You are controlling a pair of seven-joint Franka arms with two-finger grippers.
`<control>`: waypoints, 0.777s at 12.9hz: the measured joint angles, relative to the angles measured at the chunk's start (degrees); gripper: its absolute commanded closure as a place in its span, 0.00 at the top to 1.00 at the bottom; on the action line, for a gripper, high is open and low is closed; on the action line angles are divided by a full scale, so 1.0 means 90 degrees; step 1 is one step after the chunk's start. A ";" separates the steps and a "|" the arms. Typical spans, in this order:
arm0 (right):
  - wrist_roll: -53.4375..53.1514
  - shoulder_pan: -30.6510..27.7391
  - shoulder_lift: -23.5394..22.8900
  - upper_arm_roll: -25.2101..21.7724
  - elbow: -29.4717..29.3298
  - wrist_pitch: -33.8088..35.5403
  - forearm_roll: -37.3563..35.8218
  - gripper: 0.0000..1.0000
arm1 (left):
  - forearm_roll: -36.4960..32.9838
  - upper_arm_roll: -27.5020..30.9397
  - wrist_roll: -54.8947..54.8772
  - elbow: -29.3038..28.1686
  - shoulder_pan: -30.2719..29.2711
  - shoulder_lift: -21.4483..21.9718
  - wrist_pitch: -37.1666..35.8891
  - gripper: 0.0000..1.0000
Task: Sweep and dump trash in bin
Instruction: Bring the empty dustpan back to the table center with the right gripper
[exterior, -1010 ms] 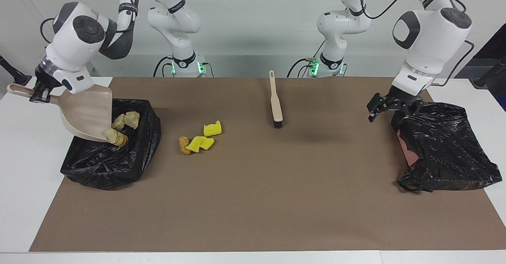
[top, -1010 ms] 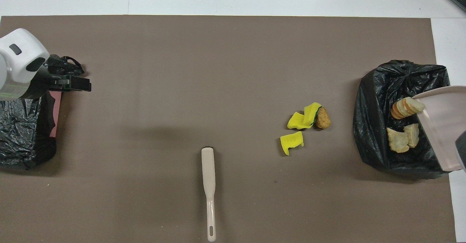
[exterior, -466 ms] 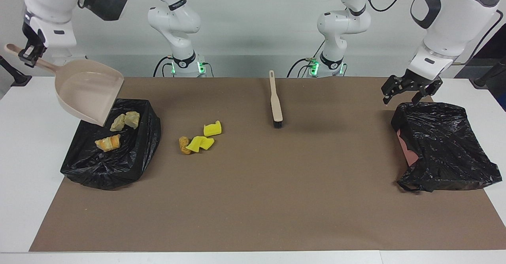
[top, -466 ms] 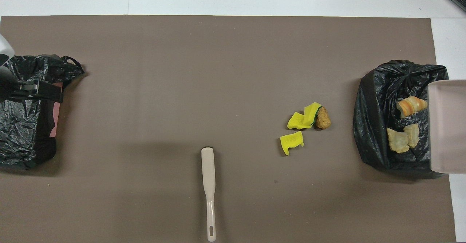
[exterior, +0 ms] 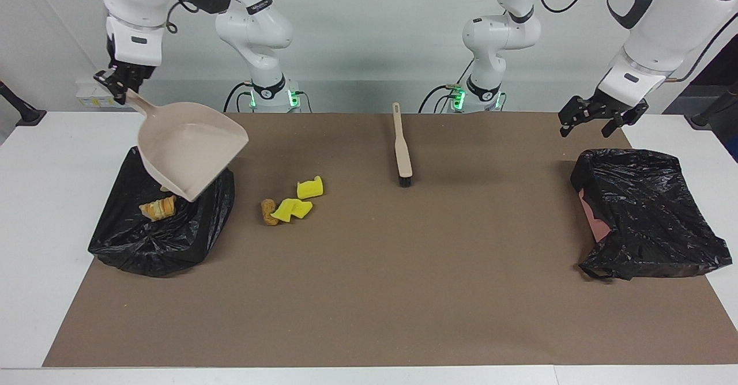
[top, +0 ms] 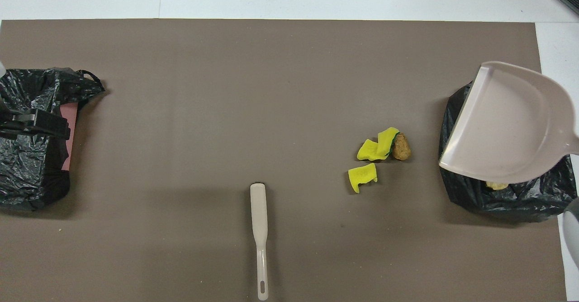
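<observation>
Two black bags: bin bag (exterior: 164,223) lower left of facing view, second bag (exterior: 646,212) at right. One beige dustpan (exterior: 190,154), raised over bin bag, handle clamped in right gripper (exterior: 115,82), upper left. Left gripper (exterior: 599,117) upper right, over second bag's edge, fingers spread, holding nothing. One brush (exterior: 402,148) at centre top. Trash: two yellow pieces (exterior: 300,197), one brown lump (exterior: 268,211) on brown mat (exterior: 369,293) beside bin bag; two bread chunks seen in bag (exterior: 158,207). White table (exterior: 34,212), pale wall.

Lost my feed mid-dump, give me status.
Right gripper holds empty dustpan over bin bag. Left gripper open, waiting over other bag. Yellow pieces and brown lump on mat; brush idle.
</observation>
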State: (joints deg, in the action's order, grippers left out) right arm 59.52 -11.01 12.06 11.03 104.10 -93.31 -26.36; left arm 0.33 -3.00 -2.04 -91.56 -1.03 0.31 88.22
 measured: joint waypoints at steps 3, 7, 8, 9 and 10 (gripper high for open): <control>-0.1922 0.0316 -0.0109 0.0360 0.0080 -0.0001 0.0558 0.00 | -0.0002 -0.0025 0.0000 -0.0003 0.0000 0.0124 -0.0113 1.00; -0.4656 0.1314 -0.0662 0.0444 0.0119 -0.0235 0.1129 0.00 | -0.0002 -0.0040 -0.0002 -0.0018 0.0000 0.0141 -0.0133 1.00; -0.5451 0.1562 -0.0874 0.0447 0.0116 -0.0431 0.1305 0.00 | -0.0002 -0.0049 -0.0003 -0.0018 0.0000 0.0141 -0.0133 1.00; -0.6120 0.1801 -0.1093 0.0450 0.0099 -0.0634 0.1431 0.00 | -0.0002 -0.0054 -0.0003 -0.0018 0.0001 0.0140 -0.0133 1.00; -0.6746 0.2045 -0.1320 0.0450 0.0064 -0.0836 0.1492 0.00 | -0.0002 -0.0054 -0.0003 -0.0018 0.0001 0.0137 -0.0133 1.00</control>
State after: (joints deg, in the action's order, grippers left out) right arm -1.20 7.39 0.18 15.08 104.68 -100.84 -12.94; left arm 0.31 -3.49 -2.06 -91.72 -1.02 1.55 87.02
